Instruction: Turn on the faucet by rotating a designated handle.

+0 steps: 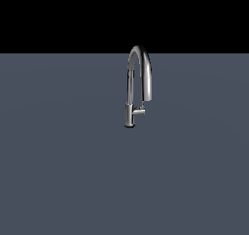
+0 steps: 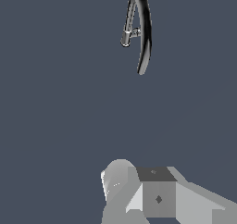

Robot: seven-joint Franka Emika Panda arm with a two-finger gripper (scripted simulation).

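Observation:
The chrome faucet (image 1: 130, 83) stands on the flat grey surface (image 1: 63, 171), its tall gooseneck spout arching over toward the exterior view's right. The handle (image 1: 139, 111), a stubby chrome cylinder, sticks out sideways from the base column toward the exterior view's right. No arm shows in the exterior view. In the wrist view the faucet (image 2: 146, 33) and its handle (image 2: 134, 33) are small and far off. Pale blocky parts of my gripper (image 2: 139, 186) fill the near edge, well away from the faucet and holding nothing. How its fingers stand is unclear.
The grey surface (image 2: 55, 102) spreads around the faucet on all sides. Above its far edge the exterior view is plain black background (image 1: 121, 15).

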